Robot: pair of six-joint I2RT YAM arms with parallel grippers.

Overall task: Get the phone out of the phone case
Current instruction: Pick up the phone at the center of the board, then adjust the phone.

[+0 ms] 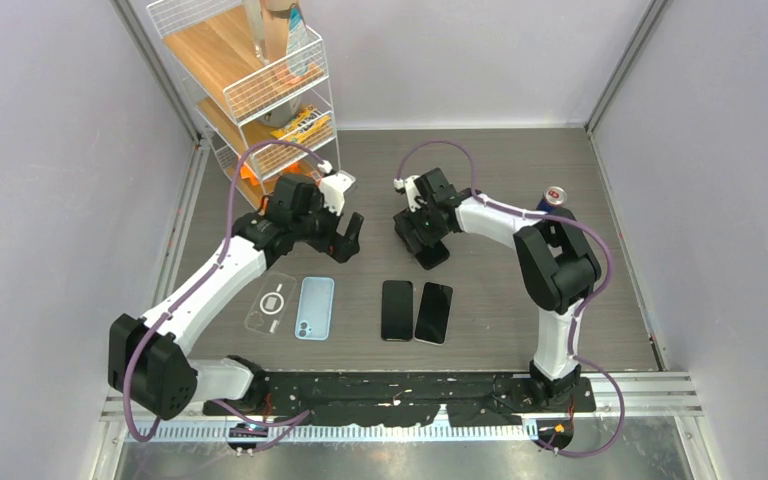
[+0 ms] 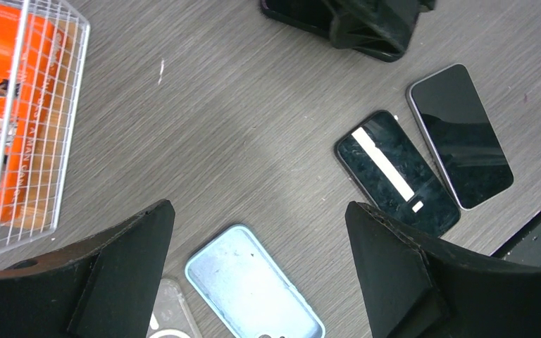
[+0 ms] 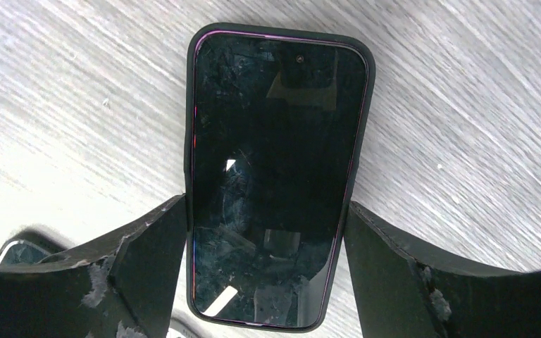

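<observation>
Phone [image 3: 275, 176], screen up in a black case [image 3: 282, 28], lies flat at mid-table [image 1: 520, 170], just beyond the near row. Near row, left to right: clear case [image 1: 272, 303], blue item [image 1: 315, 307] (phone or case, cannot tell), two bare black phones [image 1: 397, 310] [image 1: 434, 312], side by side. Beyond them, the right gripper [image 3: 266, 208] straddles the cased phone, one finger [image 3: 155, 239] against each long side of the case. Left of it, the left gripper [image 2: 259, 211] hangs over the table with jaws wide, holding nothing. Far left: wire rack [image 1: 260, 90]. Far right: can [image 1: 556, 196].
</observation>
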